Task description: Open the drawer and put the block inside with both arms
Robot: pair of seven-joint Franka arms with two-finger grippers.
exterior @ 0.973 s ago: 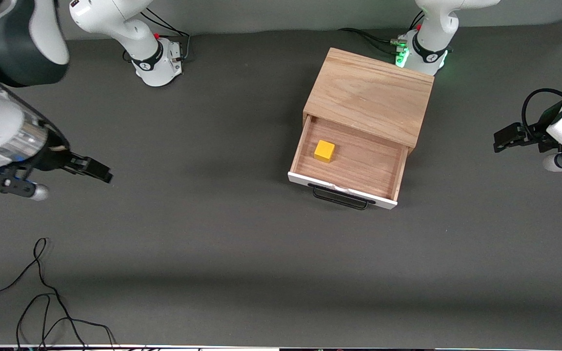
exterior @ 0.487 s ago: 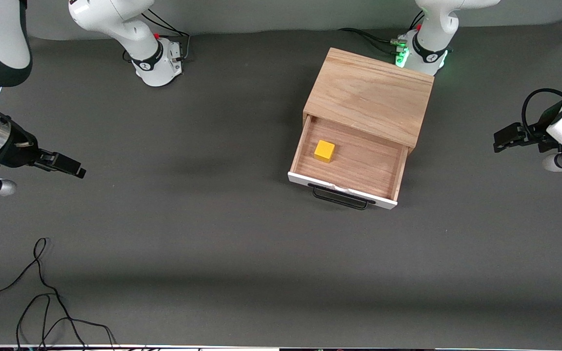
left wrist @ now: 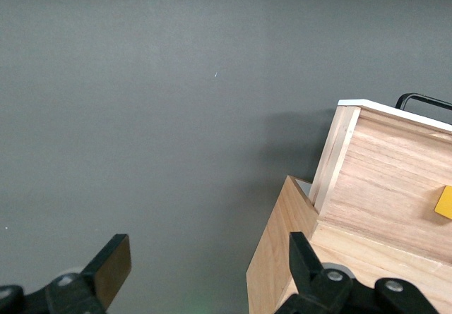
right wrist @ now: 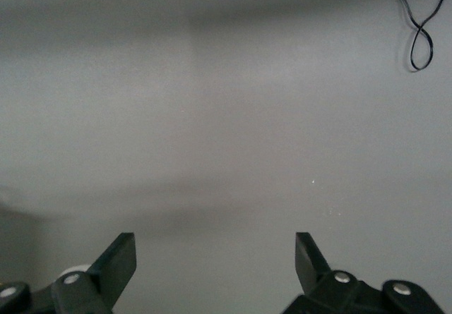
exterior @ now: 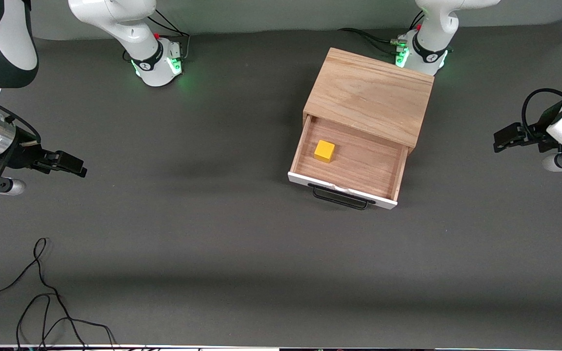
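Note:
The drawer (exterior: 347,158) of the light-wood cabinet (exterior: 371,92) is pulled out, its white front and black bar handle (exterior: 340,197) toward the front camera. The yellow block (exterior: 324,150) lies inside the drawer, near the side toward the right arm's end. The left wrist view shows the drawer (left wrist: 395,180) and an edge of the block (left wrist: 444,202). My left gripper (exterior: 504,138) is open and empty, over the table at the left arm's end, apart from the cabinet. My right gripper (exterior: 69,164) is open and empty, over the table at the right arm's end.
A loose black cable (exterior: 42,292) lies on the dark table near the front edge at the right arm's end; it also shows in the right wrist view (right wrist: 417,25). Both arm bases (exterior: 156,61) show green lights.
My right gripper has drawn back toward the right arm's end of the table, away from the drawer. The right base light has turned green. The left arm, drawer and block have not moved.

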